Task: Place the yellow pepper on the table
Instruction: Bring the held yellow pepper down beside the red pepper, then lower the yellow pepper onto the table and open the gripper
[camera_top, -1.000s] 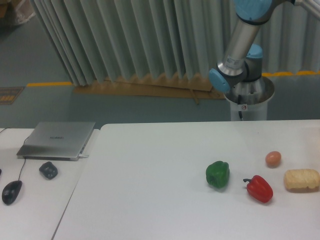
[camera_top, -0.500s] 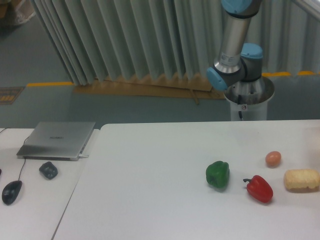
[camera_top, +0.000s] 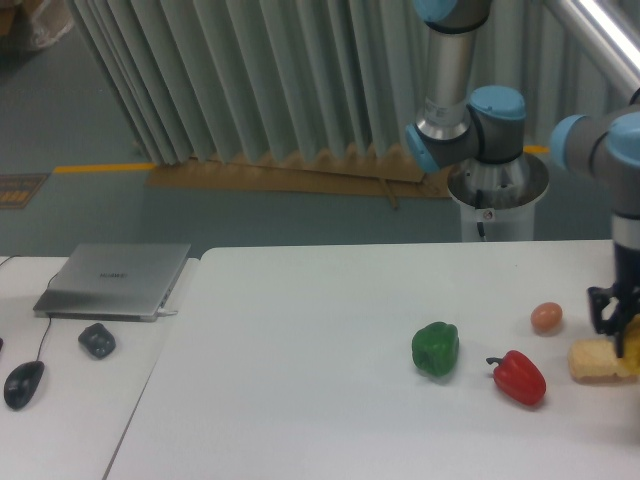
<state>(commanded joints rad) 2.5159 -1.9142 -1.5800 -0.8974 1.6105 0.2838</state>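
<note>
Entering at the right edge of the frame, the tool (camera_top: 622, 330) is seen low over the worktop (camera_top: 300, 380) beside the bread-like block (camera_top: 596, 361), seemingly clamped on the yellow pepper (camera_top: 631, 348), judged not yet set down or released.

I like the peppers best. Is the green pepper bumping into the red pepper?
Apart. The camera view shows bare white table between the green pepper and the red pepper.
</note>
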